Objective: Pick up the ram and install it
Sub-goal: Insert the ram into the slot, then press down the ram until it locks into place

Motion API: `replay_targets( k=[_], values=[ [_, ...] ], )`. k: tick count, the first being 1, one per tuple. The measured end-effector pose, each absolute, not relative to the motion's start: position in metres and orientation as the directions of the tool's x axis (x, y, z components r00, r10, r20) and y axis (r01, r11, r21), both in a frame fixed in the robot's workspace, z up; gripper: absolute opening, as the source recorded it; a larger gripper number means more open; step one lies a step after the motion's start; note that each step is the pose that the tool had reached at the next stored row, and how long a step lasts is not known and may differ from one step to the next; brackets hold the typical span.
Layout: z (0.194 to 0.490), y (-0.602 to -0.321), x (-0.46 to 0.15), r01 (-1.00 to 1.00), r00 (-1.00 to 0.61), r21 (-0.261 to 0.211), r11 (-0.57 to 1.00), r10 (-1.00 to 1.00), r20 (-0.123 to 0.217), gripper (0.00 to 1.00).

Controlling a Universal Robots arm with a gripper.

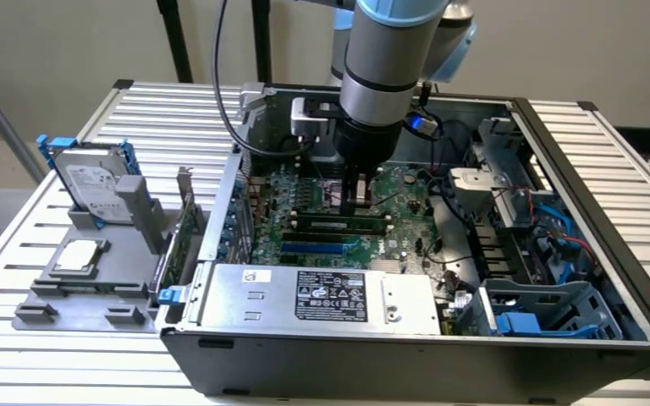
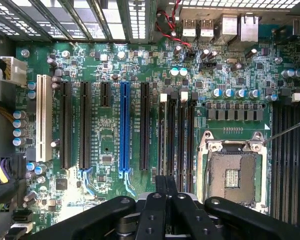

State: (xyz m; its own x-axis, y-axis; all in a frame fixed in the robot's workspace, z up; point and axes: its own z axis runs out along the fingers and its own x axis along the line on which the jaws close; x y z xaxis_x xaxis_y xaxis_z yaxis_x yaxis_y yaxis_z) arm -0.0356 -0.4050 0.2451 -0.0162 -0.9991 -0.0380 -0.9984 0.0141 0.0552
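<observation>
The ram (image 1: 342,224) is a thin green stick with black chips. It stands along one of the black memory slots on the motherboard (image 1: 302,190), inside the open computer case. My gripper (image 1: 357,201) hangs straight down just above the ram's middle, apart from it. In the wrist view the two black fingers (image 2: 161,192) are pressed together with nothing visible between them, so my gripper (image 2: 166,182) is shut. It is over the near ends of the long black memory slots (image 2: 176,132), beside the empty CPU socket (image 2: 233,170).
A silver hard drive in a blue frame (image 1: 94,178) and a green expansion card (image 1: 184,233) stand on a grey fixture (image 1: 88,283) at the exterior view's left. The power supply (image 1: 319,296) and loose cables (image 1: 545,228) crowd the case. A blue slot (image 2: 124,127) runs beside the black ones.
</observation>
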Motion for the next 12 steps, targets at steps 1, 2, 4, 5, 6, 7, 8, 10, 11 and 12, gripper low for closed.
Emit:
replay_targets(
  k=[1,2,4,5,6,7,8,10,11,12],
  values=[
    [0.2451,-0.4050,-0.0356,-0.998,-0.016,0.055,0.014,-0.999,-0.038,0.11],
    [0.2451,-0.4050,-0.0356,-0.998,-0.016,0.055,0.014,-0.999,-0.038,0.11],
    [0.2451,-0.4050,-0.0356,-0.998,-0.016,0.055,0.014,-0.999,-0.038,0.11],
    [0.2451,-0.4050,-0.0356,-0.998,-0.016,0.055,0.014,-0.999,-0.038,0.11],
    [0.2451,-0.4050,-0.0356,-0.998,-0.016,0.055,0.014,-0.999,-0.038,0.11],
    [0.2450,-0.4050,-0.0356,-0.998,-0.016,0.055,0.014,-0.999,-0.038,0.11],
    [0.2450,-0.4050,-0.0356,-0.998,-0.016,0.055,0.014,-0.999,-0.038,0.11],
    [0.2451,-0.4050,-0.0356,-0.998,-0.016,0.055,0.014,-0.999,-0.038,0.11],
    [0.2450,-0.4050,-0.0356,-0.998,-0.016,0.055,0.014,-0.999,-0.038,0.11],
    [0.2451,-0.4050,-0.0356,-0.998,-0.016,0.055,0.014,-0.999,-0.038,0.11]
  ],
)
